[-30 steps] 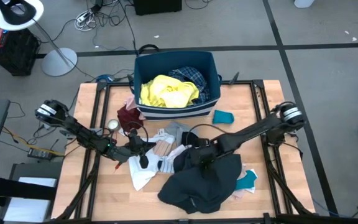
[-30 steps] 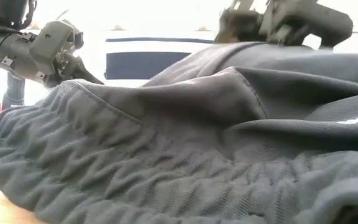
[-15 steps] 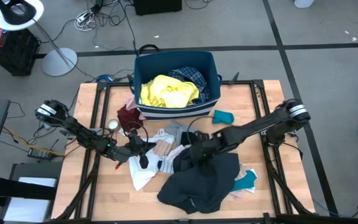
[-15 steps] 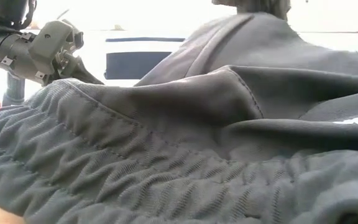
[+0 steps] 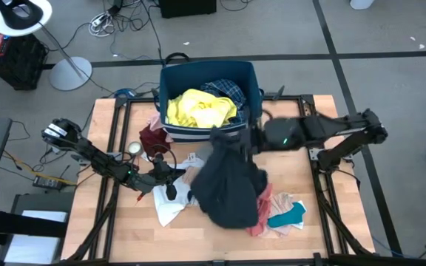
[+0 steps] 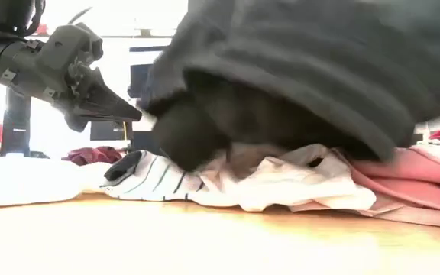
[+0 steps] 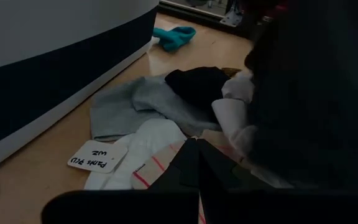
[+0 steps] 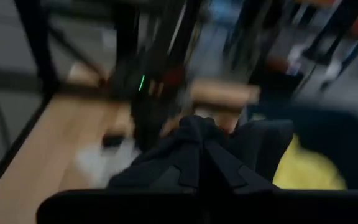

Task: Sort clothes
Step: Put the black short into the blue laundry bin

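High view: right gripper (image 5: 235, 139) was pinched on a dark grey garment (image 5: 228, 185), held just in front of the navy bin (image 5: 250, 96); the cloth hung down over the pile of clothes (image 5: 272, 214). Yellow garment (image 5: 198, 109) and blue plaid lay inside the bin. Left gripper (image 5: 170, 177), fingers pressed together, sat near the bin's front left.

Low view: the dark garment (image 6: 296, 69) draped over white and pink pieces.

Right wrist view: blurred; dark fabric apparently between the fingers (image 8: 194, 163).
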You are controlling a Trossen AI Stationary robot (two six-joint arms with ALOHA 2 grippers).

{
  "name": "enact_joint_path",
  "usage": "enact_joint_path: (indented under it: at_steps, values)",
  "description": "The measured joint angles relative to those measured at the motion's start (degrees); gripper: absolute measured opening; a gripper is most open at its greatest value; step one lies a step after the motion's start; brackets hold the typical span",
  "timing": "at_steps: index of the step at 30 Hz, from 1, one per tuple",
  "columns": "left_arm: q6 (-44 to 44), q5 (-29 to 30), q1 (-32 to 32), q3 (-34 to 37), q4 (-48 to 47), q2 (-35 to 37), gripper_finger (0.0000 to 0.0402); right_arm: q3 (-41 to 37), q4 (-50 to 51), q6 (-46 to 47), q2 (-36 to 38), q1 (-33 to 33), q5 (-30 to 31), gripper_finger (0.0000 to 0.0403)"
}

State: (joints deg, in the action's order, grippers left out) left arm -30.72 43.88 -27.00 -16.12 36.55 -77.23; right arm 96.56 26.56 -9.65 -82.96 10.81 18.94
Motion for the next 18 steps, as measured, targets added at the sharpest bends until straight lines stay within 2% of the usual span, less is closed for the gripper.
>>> enact_joint_path:
  at_steps: [3, 8, 13, 18]
  values:
    - [0.00, 0.00, 0.00, 0.00, -0.01, 0.00, 0.0001, 5.40, -5.88, -6.67, -1.58, -3.48, 0.15, 0.0003]
    - [0.09, 0.00, 0.00, 0.00, -0.11, 0.00, 0.0001, 14.07, -21.35, -15.74, -5.72, -12.04, -0.75, 0.0003]
    - [0.34, 0.01, 0.00, -0.02, -0.58, 0.00, 0.0001, 23.48, -36.70, -16.09, -10.79, -21.41, -5.98, 0.0003]
    - [1.81, 0.31, 0.00, -0.02, -0.74, 0.00, 0.0001, 30.52, -38.03, -10.94, -15.37, -29.12, -8.96, 0.0003]
